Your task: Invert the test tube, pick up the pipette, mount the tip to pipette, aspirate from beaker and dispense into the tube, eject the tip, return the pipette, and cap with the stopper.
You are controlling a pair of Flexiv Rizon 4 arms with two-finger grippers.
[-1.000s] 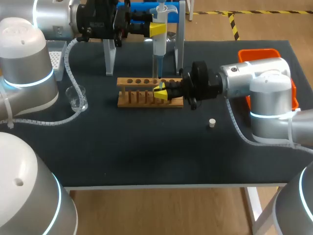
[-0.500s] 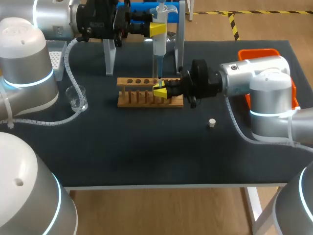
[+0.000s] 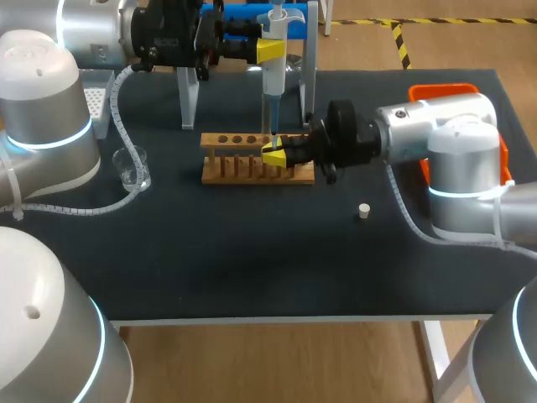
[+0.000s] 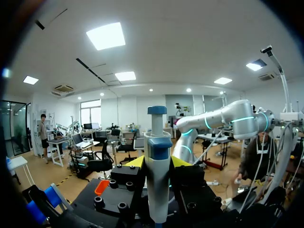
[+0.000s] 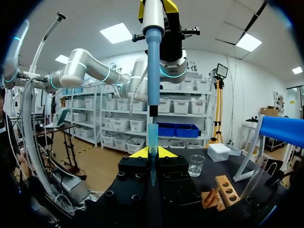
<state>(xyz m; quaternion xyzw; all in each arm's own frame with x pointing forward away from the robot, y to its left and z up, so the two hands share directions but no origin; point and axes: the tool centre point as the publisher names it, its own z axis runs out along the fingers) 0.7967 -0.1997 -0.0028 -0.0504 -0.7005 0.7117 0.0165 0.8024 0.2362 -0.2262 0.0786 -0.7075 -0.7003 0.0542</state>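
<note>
Perforated tray (image 3: 99,94): white, at the left edge of the dark surface (image 3: 252,260), upper left of the frame.
Beaker (image 3: 132,166): clear, upright on the surface at middle left, well apart from the rack.
Stand (image 3: 189,92): light grey legs under a blue top, at the upper middle of the frame, behind the rack.
Left gripper (image 3: 270,50): enters from the upper left and is clenched on the pipette; in the left wrist view a yellow tip sits on each side of the body.
Pipette (image 3: 273,80): held upright at the upper middle, shaft pointing down, lower end above the rack and the right gripper.
Rack (image 3: 252,161): wooden, with a row of holes on top, at the centre of the frame.
Right gripper (image 3: 275,155): enters from the right, lies level at the rack's right half, and grasps the tip between both yellow fingers.
Tip (image 5: 152,135): blue, translucent, tapered, upright; its open upper end sits directly below the pipette's dark nozzle. Whether they touch cannot be told.
Stopper (image 3: 363,211): small, pale, on the surface right of centre, under the right arm.
Orange bin (image 3: 445,91): upper right, partly hidden by the right arm.
</note>
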